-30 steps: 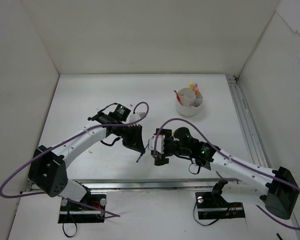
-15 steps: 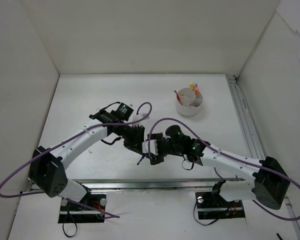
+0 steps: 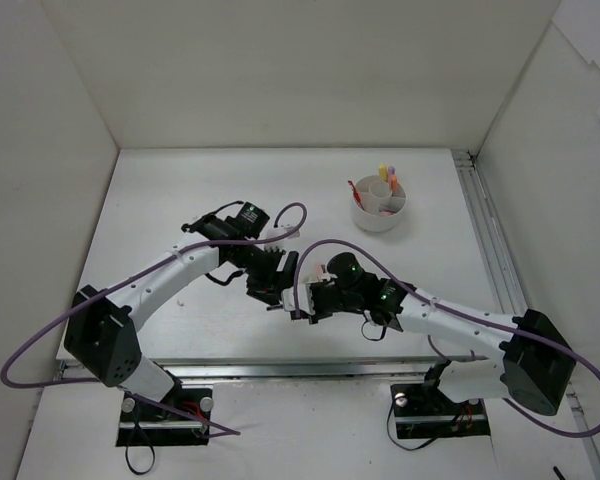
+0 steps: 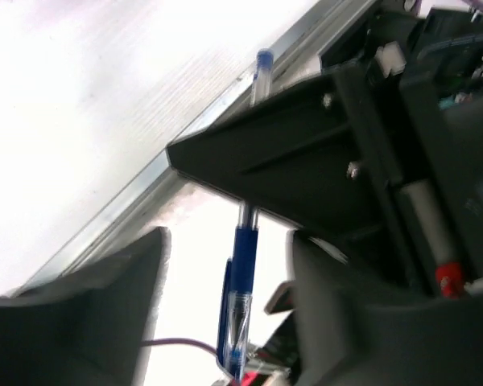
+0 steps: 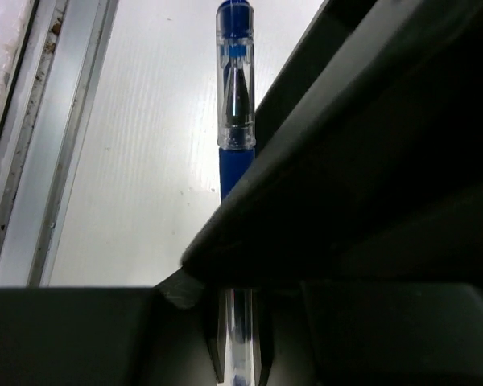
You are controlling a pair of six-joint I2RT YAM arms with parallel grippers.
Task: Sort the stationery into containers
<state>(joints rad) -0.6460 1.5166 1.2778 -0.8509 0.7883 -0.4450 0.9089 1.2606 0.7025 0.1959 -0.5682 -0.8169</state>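
Left pincer (image 3: 264, 286) is spread, pen (image 4: 243, 256) between its fingers with gaps both sides; right pincer (image 3: 302, 302) crosses just ahead, closed on the pen.

Pen (image 5: 235, 96): no print readable on barrel.
Dish (image 3: 378, 222), at 1 o'clock: no markings readable.
Arms (image 3: 160, 277): no label or number readable.

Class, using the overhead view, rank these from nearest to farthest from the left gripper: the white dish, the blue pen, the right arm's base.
1. Blue pen: right at the left gripper, between its fingers.
2. White dish: toward the back, off to the right.
3. Right arm's base: at the near right corner.
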